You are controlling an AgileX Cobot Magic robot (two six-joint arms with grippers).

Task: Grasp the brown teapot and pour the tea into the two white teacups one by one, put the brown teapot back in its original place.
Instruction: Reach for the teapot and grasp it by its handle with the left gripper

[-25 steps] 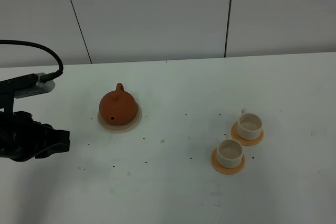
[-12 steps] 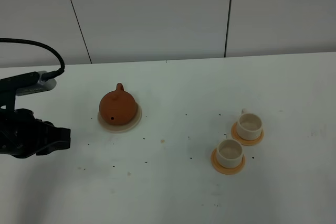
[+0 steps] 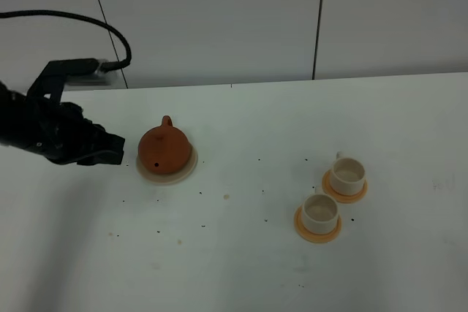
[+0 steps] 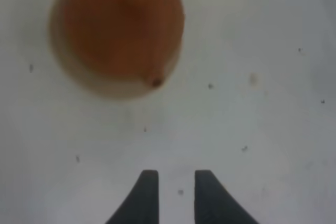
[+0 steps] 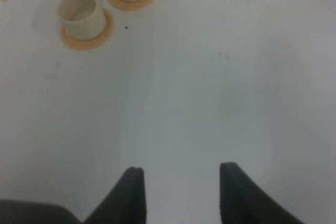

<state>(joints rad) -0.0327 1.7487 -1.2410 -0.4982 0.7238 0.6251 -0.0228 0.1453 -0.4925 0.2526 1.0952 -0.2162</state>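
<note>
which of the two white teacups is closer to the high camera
The front teacup: it sits lower in the high view and a little left of the other teacup, which stands farther back on the table.

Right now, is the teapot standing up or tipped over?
Standing up. The brown teapot sits flat on its cream saucer, not tilted. The left claw is beside it, not touching it.

A high camera looks down on the whole desk (image 3: pixel 241 268). Wrist cameras look down from close: left shares the teapot (image 4: pixel 123 30), right the cups (image 5: pixel 79 11).
</note>
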